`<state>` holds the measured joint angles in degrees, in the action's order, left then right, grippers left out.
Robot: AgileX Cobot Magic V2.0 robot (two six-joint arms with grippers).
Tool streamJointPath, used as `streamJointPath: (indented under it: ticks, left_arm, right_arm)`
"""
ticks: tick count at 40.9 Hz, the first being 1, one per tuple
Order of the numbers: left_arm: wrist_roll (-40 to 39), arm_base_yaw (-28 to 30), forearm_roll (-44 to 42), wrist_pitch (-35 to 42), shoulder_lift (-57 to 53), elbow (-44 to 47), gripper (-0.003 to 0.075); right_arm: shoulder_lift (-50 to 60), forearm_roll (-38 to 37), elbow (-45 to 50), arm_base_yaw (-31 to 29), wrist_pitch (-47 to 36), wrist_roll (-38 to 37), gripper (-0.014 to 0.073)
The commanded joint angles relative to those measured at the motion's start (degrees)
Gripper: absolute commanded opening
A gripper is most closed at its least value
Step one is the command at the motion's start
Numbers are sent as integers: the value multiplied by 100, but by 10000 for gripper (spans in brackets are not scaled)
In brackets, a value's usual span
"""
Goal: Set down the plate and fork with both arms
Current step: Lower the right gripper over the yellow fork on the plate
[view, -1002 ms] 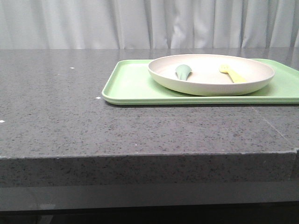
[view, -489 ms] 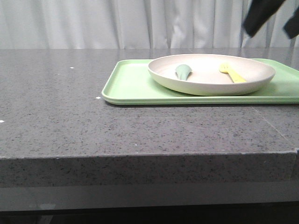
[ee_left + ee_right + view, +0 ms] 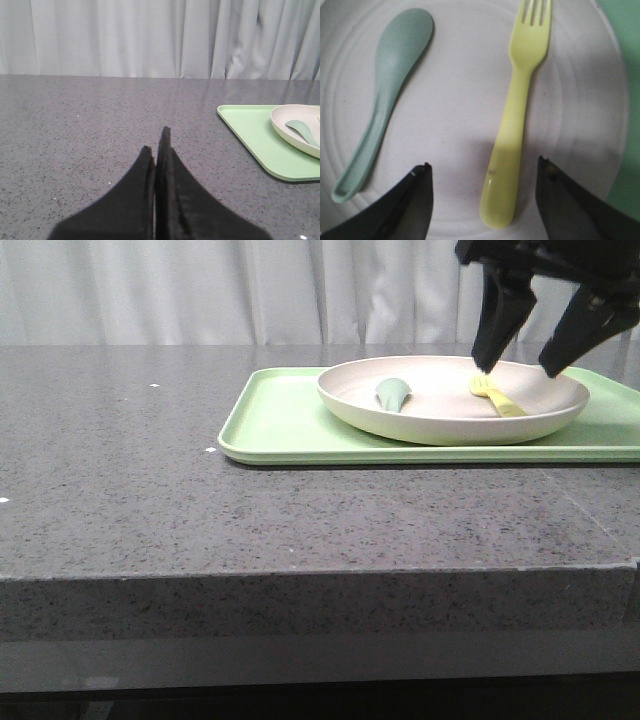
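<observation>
Plate [image 3: 452,400] is sitting on the light-green tray [image 3: 285,425], carrying a grey-green spoon [image 3: 385,95] and the yellow fork [image 3: 517,115], whose handle is lying between the spread fingers of the right gripper [image 3: 530,352] hovering just above, while the left gripper [image 3: 159,155] is resting pressed together well apart.

Clear room around fork [image 3: 519,107], spoon [image 3: 387,87] well apart.

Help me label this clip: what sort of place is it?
Probably a staged test bench, not a real dining room: a bare grey speckled counter, a plain white curtain behind it, and one green tray holding a plate with a fork and spoon.
</observation>
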<state>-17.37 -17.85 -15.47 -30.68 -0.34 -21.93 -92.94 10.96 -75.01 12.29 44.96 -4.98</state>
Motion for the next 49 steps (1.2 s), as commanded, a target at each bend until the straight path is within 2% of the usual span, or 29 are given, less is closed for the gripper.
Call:
streamJointPath:
  ticks: [1, 24, 49]
  left_arm:
    - [-63, 13, -6, 479, -1, -145, -18]
    - [-63, 13, -6, 479, -1, -145, -18]
    - [-63, 13, -6, 479, -1, -145, -18]
  right_arm:
    - [124, 32, -211, 1, -189, 11, 468]
    - [-193, 32, -211, 1, -428, 11, 468]
    - [-311, -22, -211, 1, -200, 16, 468]
